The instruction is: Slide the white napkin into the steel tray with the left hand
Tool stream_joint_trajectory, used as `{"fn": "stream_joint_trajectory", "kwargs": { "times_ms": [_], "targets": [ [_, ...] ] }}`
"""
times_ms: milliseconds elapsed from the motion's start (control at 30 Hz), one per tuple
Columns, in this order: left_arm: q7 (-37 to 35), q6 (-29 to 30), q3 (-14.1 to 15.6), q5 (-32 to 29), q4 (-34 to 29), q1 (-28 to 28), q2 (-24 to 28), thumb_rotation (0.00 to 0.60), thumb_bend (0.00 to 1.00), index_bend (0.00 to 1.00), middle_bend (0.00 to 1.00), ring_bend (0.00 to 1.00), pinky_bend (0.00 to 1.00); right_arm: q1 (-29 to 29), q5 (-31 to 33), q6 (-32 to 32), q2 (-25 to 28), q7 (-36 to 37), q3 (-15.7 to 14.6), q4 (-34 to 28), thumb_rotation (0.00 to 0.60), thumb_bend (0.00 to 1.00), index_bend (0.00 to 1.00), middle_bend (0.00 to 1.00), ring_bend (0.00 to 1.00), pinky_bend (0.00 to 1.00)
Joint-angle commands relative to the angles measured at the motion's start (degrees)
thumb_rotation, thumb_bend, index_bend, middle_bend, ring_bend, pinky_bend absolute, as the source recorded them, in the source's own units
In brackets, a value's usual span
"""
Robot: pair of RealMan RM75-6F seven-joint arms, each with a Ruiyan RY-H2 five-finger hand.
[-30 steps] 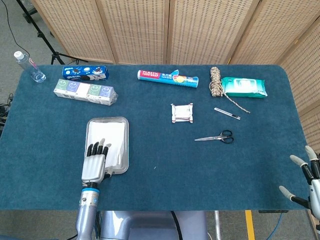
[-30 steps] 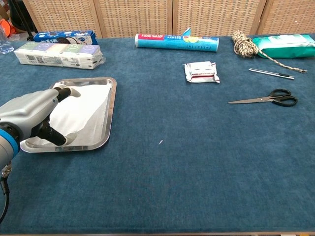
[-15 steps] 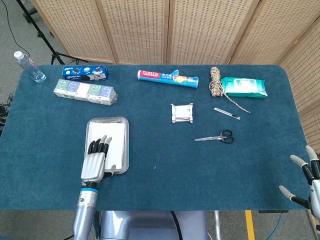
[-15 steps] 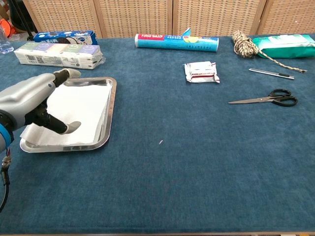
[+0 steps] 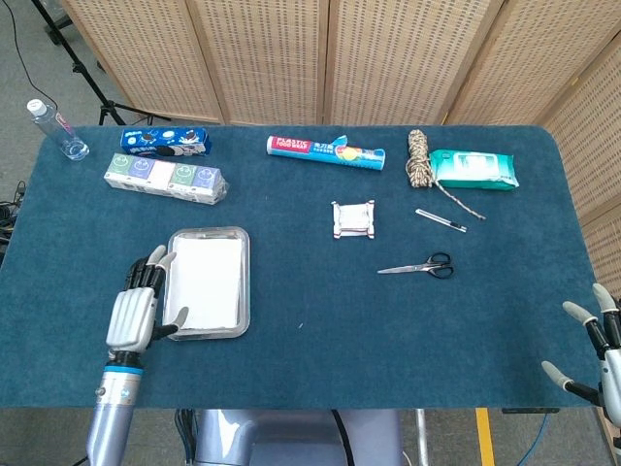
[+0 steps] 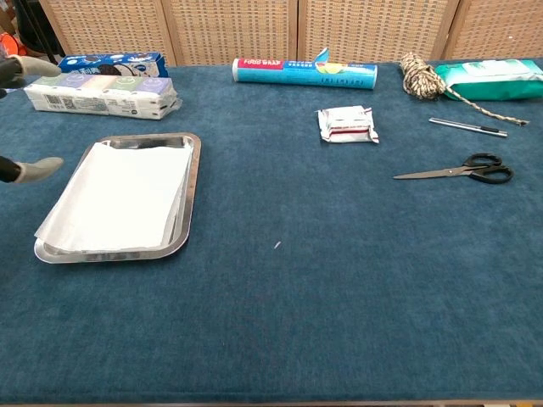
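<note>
left hand point(image 5: 138, 309) pulled off left, fingers spread, napkin point(image 5: 206, 282) in tray point(image 5: 243, 291) just beside.

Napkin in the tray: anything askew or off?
Slightly. The white napkin lies in the steel tray, but in the chest view its near-left corner laps over the tray's rim rather than sitting flat inside. The left hand is beside the tray, off the napkin.

White napkin point(image 5: 206, 282), steel tray point(image 5: 244, 291) — blue cloth point(image 5: 310, 330), teal pack point(image 5: 473, 168)
</note>
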Motion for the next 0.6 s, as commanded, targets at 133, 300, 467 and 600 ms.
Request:
{"fn": "stream_joint_trajectory", "kwargs": {
  "times_ms": [133, 300, 467, 600],
  "targets": [
    [-7.1, -1.6, 2.6, 2.9, -0.6, 2.5, 6.1, 0.600, 0.34, 0.31, 0.00, 0.00, 0.00, 0.1, -0.2, -0.3, -0.1, -0.8, -0.2, -0.3, 0.600, 0.05, 0.21, 0.00, 0.00, 0.00],
    [-8.2, -5.8, 1.9, 0.4, -1.1, 1.3, 9.1, 0.600, 0.40, 0.32, 0.00, 0.00, 0.00, 0.3, -0.3, -0.9, -0.2, -1.7, -0.4, -0.7, 0.600, 0.05, 0.21, 0.00, 0.00, 0.00],
    [-5.4, -17.8, 0.0, -8.5, -5.3, -4.1, 15.6, 0.600, 0.37, 0.32, 0.00, 0.00, 0.00, 0.2, 0.1, -0.7, -0.1, -0.9, -0.1, -0.6, 0.600, 0.05, 0.21, 0.00, 0.00, 0.00],
    [-2.8, -21.1, -1.9, -13.9, -6.7, -7.1, 17.8, 0.600, 0.36, 0.32, 0.00, 0.00, 0.00, 0.2, 0.1, -0.5, 0.1, -0.4, -0.1, -0.4, 0.600, 0.05, 0.21, 0.00, 0.00, 0.00]
  ]
}}
